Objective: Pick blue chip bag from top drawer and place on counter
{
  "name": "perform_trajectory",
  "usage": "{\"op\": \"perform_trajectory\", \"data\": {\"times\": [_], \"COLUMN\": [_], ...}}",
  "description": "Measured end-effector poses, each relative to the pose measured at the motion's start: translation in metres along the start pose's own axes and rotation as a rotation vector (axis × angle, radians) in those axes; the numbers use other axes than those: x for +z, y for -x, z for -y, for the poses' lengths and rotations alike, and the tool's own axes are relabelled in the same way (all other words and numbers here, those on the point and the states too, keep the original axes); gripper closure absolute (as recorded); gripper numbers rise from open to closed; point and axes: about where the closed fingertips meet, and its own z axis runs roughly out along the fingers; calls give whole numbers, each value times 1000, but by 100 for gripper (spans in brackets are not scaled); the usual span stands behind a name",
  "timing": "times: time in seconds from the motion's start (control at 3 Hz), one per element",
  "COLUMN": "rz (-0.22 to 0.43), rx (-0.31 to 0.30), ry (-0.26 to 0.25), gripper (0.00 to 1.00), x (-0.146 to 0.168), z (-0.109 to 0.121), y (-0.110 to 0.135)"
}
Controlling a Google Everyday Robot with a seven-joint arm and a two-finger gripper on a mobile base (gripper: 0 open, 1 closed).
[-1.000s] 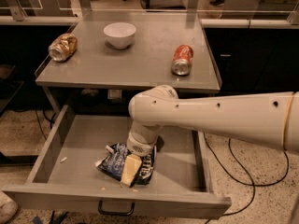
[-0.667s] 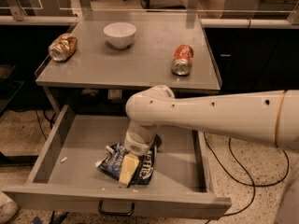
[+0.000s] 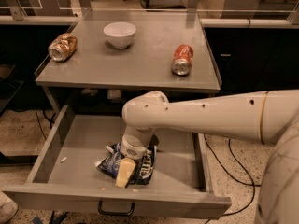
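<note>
The blue chip bag (image 3: 144, 166) lies crumpled in the top drawer (image 3: 79, 141), which is pulled open, near its front middle. My gripper (image 3: 125, 172) reaches straight down from the white arm (image 3: 196, 115) and rests on the bag, covering its middle. The bag still sits on the drawer floor. The counter (image 3: 135, 66) is right above and behind the drawer.
On the counter lie a crushed gold-brown can (image 3: 62, 46) at the left, a white bowl (image 3: 119, 34) at the back middle and a red soda can (image 3: 182, 59) at the right. A small white scrap (image 3: 63, 159) lies at the drawer's left. Cables run on the floor at the right.
My arm and gripper have shifted slightly to the left and lower onto the bag. The bag has stayed in the same place.
</note>
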Motion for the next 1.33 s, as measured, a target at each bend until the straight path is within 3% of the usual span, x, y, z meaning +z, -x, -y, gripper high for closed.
{"op": "perform_trajectory", "data": {"times": [0.67,1.33], "rz": [0,0], "rx": [0,0], "ry": [18,18], "gripper": [0,42], "x": [10,10], "z": [-4,-4], "y": [1,1]}}
